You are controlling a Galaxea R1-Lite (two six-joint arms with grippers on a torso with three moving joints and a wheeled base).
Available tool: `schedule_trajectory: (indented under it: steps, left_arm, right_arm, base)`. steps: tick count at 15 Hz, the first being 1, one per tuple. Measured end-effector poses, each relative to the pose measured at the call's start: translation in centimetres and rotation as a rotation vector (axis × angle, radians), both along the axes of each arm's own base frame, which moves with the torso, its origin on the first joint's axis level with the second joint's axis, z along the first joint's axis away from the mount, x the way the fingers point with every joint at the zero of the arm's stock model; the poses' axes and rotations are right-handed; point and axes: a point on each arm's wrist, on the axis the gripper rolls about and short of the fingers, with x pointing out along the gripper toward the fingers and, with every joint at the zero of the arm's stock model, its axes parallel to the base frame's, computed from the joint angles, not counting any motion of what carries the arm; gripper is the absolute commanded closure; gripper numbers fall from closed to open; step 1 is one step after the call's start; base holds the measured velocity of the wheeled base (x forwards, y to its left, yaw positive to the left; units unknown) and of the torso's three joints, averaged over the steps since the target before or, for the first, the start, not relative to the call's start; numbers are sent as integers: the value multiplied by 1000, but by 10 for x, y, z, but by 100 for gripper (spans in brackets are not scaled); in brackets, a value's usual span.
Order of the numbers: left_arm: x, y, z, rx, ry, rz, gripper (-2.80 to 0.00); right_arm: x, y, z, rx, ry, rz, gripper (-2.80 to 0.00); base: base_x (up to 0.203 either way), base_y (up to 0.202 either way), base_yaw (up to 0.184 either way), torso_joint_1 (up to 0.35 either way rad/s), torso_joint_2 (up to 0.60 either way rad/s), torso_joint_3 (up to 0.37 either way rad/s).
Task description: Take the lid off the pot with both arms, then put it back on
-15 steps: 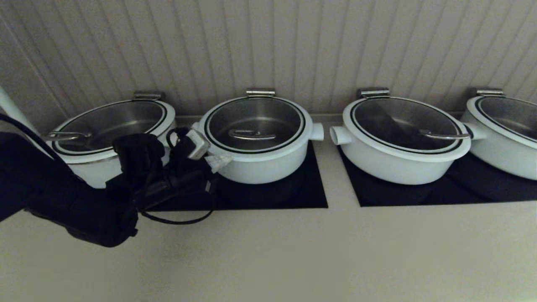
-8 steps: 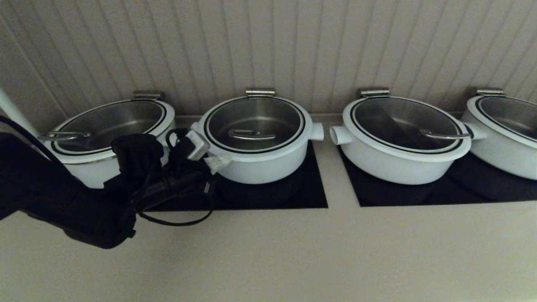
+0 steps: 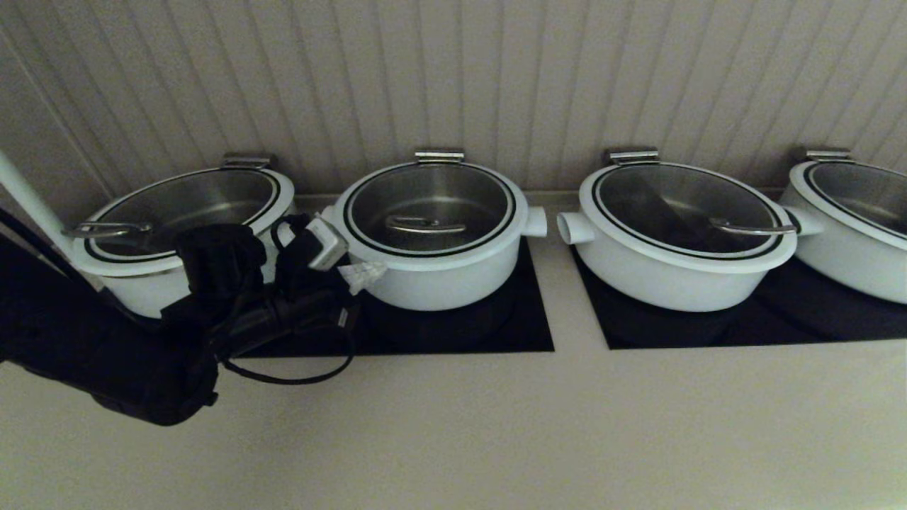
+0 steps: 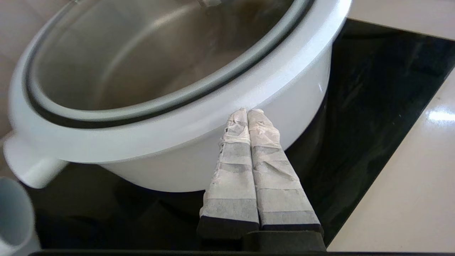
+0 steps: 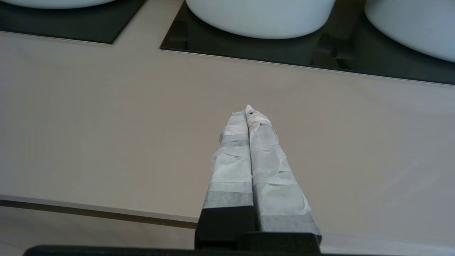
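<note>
The pot point(image 3: 439, 276) is the deep white one, second from the left, on a black hob. The glass lid point(image 3: 429, 205) with its steel wire handle point(image 3: 424, 226) sits closed on it. My left gripper point(image 3: 368, 270) is shut and empty, its taped tips beside the pot's left front wall, just under the rim. In the left wrist view the shut fingertips point(image 4: 247, 114) sit right at the pot's white rim point(image 4: 199, 117). My right gripper point(image 5: 248, 111) is shut and empty over the bare beige counter; it does not show in the head view.
Three wider white pots with glass lids stand in the row: one at the left point(image 3: 177, 212), one to the right point(image 3: 680, 234), one at the far right point(image 3: 850, 212). A ribbed wall runs behind. The beige counter point(image 3: 496, 425) lies in front.
My left arm has drawn slightly to the left and back; its shut tips stay by the pot's left front side. The lid and pots have not moved.
</note>
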Motion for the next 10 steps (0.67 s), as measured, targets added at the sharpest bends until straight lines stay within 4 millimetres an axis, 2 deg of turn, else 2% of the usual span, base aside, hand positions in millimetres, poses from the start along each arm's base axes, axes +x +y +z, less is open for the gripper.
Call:
schedule_trajectory:
  steps: [5,10]
  left_arm:
    - [-12,4,7,-6,-9,4,0]
    - [-47,21,8,2,26,50,0]
  right_arm:
    - [0,0,0,0,0,0,0]
    - [0,0,0,0,0,0,0]
  base:
    - [0,0,0,0,0,0]
    - [0,0,0,0,0,0]
